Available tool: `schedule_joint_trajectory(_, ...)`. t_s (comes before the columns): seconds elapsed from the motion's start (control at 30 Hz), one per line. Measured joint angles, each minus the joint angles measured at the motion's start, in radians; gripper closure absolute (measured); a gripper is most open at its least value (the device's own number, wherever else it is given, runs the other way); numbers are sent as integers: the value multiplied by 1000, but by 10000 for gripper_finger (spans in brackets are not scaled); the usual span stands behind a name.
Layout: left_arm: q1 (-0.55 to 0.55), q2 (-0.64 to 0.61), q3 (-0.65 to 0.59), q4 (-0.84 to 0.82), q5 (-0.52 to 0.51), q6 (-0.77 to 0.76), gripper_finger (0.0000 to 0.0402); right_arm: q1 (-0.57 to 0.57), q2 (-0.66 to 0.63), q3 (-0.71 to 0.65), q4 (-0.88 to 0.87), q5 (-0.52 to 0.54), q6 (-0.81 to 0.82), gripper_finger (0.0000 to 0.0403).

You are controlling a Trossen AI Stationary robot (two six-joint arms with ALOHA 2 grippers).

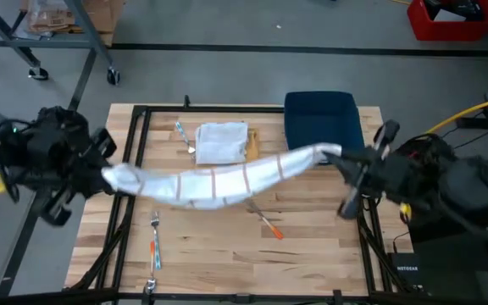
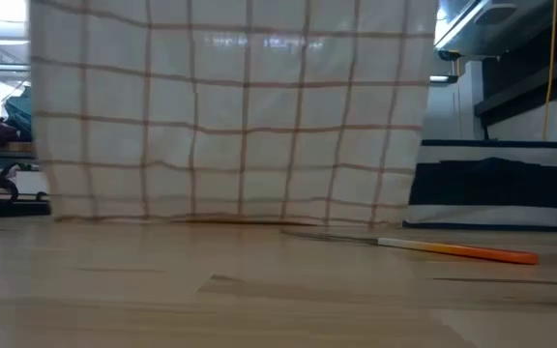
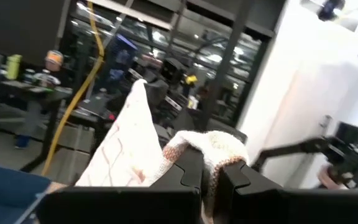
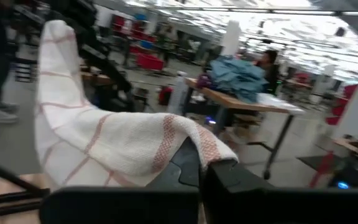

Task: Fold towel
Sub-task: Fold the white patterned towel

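Observation:
A white towel (image 1: 219, 182) with thin red-orange check lines is stretched between my two grippers above the middle of the wooden table (image 1: 227, 254). My left gripper (image 1: 108, 174) is shut on its left end and my right gripper (image 1: 339, 156) on its right end. In the low view the towel (image 2: 230, 116) hangs like a curtain, its lower edge (image 2: 230, 220) down at about table height. I cannot tell whether that edge touches the wood. My left gripper (image 3: 207, 171) pinches a bunched upper corner of the towel (image 3: 211, 148) between its two fingers, pointing about level. The cloth humps over the fingertips and runs off toward the other arm. My right gripper (image 4: 202, 165) pinches the opposite upper corner (image 4: 188, 138) between its two fingers, also about level. The cloth drapes over the fingertips, and the top edge sags a little between the two holds.
A second, folded towel (image 1: 221, 141) lies at the table's far middle beside a dark blue bin (image 1: 323, 119). Orange-handled utensils lie near the front left and centre (image 1: 267, 223), and a light blue-handled one at the far left. A black frame (image 1: 134, 169) borders the table.

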State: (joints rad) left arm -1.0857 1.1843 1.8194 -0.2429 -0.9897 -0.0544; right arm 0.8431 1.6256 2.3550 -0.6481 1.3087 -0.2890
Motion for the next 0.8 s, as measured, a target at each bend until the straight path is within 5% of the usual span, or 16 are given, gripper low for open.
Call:
schedule_joint_trajectory(0.4, -133, 99, 0, -11, -153, 5, 401, 157, 118, 0, 0, 7, 43, 402)
schedule_joint_trajectory(0.8, -198, 170, 0, -260, -580, -56, 401, 142, 147, 0, -179, 19, 239, 402)
